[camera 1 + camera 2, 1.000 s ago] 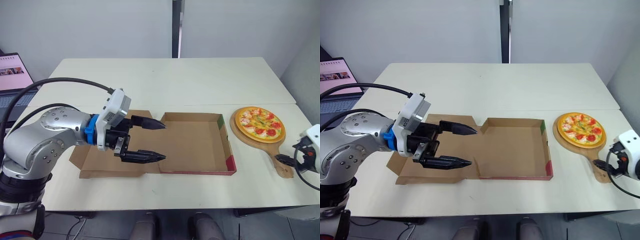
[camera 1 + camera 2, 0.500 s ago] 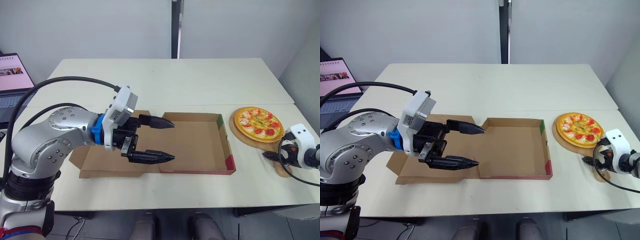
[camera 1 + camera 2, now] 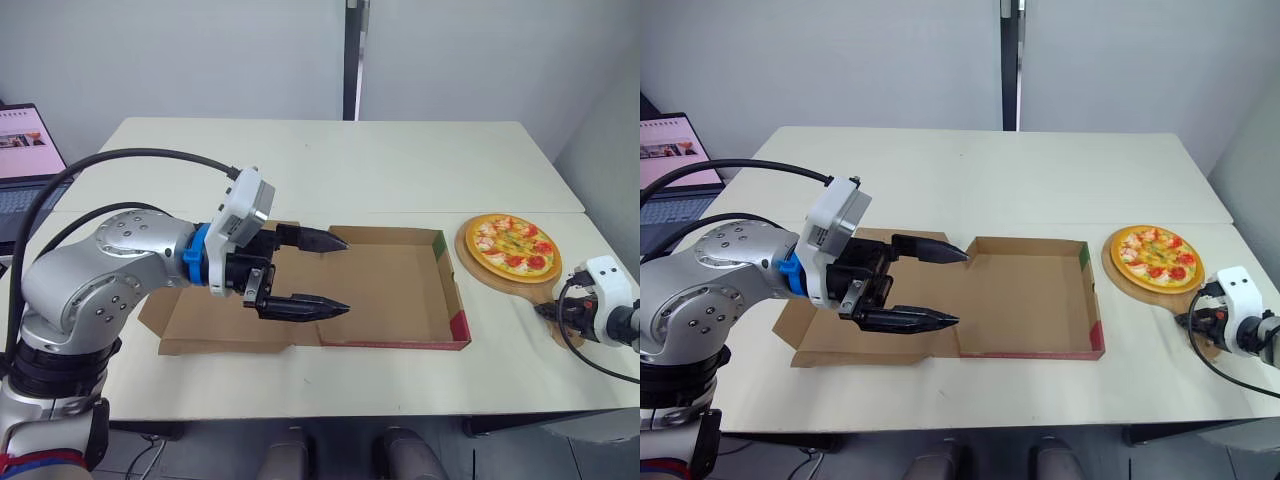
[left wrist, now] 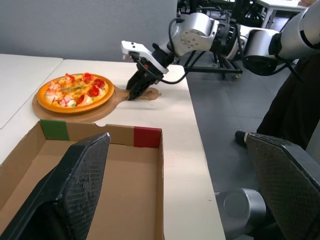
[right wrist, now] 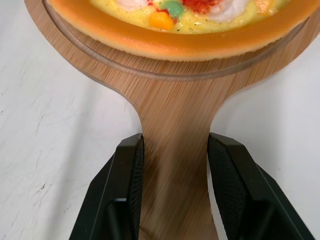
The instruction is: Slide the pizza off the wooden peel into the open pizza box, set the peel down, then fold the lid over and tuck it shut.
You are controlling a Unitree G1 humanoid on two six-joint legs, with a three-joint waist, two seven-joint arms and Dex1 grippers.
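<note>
Looking down from the head, the pizza box (image 3: 390, 280) lies open in the middle of the table (image 3: 330, 170), its lid (image 3: 200, 318) folded flat out to the left. The left gripper (image 3: 346, 275) hovers over the fold between lid and tray, fingers spread wide, holding nothing. Over on the right, just beside the box, the pizza (image 3: 517, 243) sits on the round end of the wooden peel (image 3: 497, 278), which lies flat on the table. The right gripper (image 3: 548, 311) is down at the peel's near end. Now the left wrist view: between the two spread fingers we look across the empty tray to its right wall, and beyond it the right gripper's tips are on the handle (image 4: 150, 93). Now the right wrist view, and here's the detail: the two black fingers (image 5: 125, 190) bracket the narrow neck of the handle, one against each edge, and they look pressed in on the wood. I'd call that a pinch. That neck is the right place to hold, I'd say. The board looks stiff and fairly light, but the pizza rides loose on smooth wood, far from the grip. So expect it to lever downward and to slip if the peel tips early.
</note>
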